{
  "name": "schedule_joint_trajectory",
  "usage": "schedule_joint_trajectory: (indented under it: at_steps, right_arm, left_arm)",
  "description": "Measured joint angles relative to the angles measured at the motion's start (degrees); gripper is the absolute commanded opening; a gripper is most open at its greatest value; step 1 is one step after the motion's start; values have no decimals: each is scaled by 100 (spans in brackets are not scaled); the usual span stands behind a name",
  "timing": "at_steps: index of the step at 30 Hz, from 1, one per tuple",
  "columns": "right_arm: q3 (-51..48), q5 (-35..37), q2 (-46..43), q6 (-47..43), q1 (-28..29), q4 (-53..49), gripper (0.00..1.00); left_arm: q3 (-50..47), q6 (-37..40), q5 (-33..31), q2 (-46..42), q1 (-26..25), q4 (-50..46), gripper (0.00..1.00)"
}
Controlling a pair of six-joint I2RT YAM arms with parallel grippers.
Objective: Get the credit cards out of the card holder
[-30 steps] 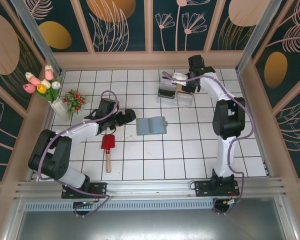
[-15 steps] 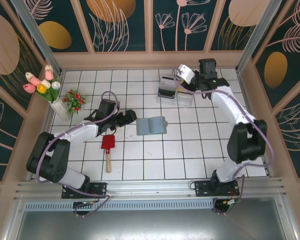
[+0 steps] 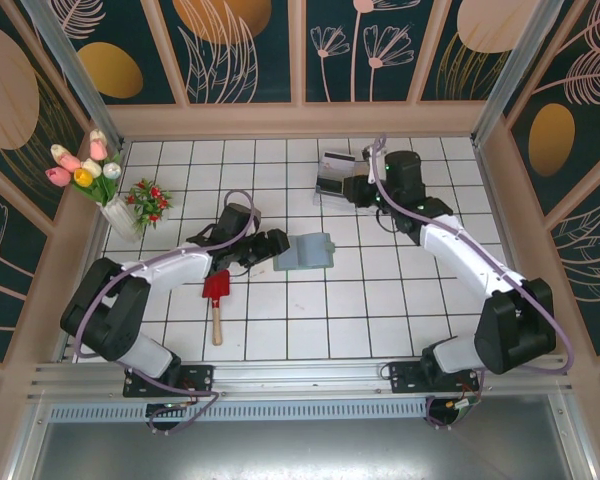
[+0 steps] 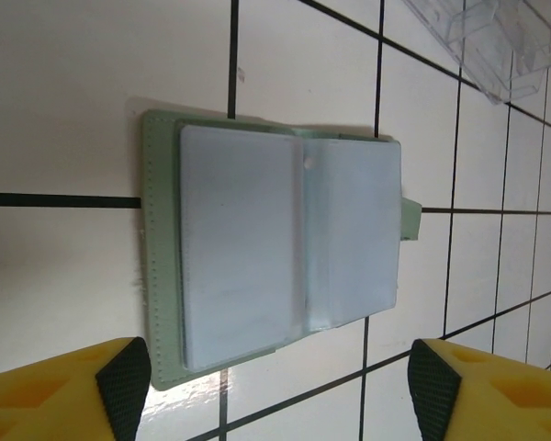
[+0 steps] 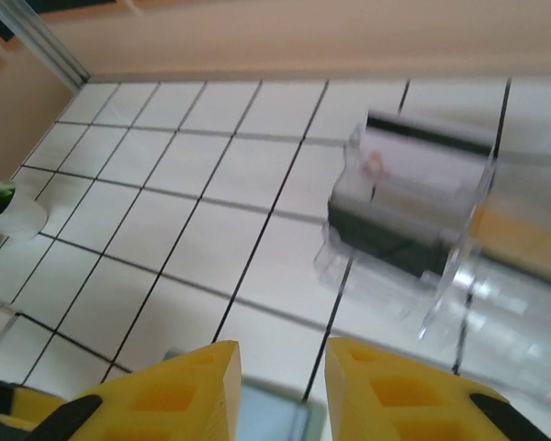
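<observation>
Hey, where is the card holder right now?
In the top view the card holder lies open on the white tiles near the middle, just right of the left jaws, nearer than the clear boxes.

The card holder lies open on the table, near the middle. The left gripper is just to its left. A small shovel lies further left, closer to the front. Clear boxes sit behind the card holder, a bit to the right, with the right gripper close by them. One of the credit cards stands in a box. A vase of flowers and a little plant stand at the far left.
</observation>
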Motion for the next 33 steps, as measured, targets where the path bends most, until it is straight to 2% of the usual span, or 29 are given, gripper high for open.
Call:
schedule_joint_trajectory:
  at_steps: [8,12,19,29,33]
  right_arm:
    - [-435,-212,667,1587,501,107,42]
    - [-492,-334,1296,2020,684,146,40]
    - [-476,-472,2039,2328,721,146,38]
    - [-358,-619,2345,2380,721,146,37]
    - [-343,-640,2396,2380,721,149,36]
  left_arm:
    - [297,-223,33,468,-105,17,59]
    - [433,-238,24,669,-120,13,58]
    - [625,-229,-131,1016,-118,-63,56]
    - [828,-225,-286,1287,-118,-249,55]
    - [837,-223,-267,1318,-118,-247,51]
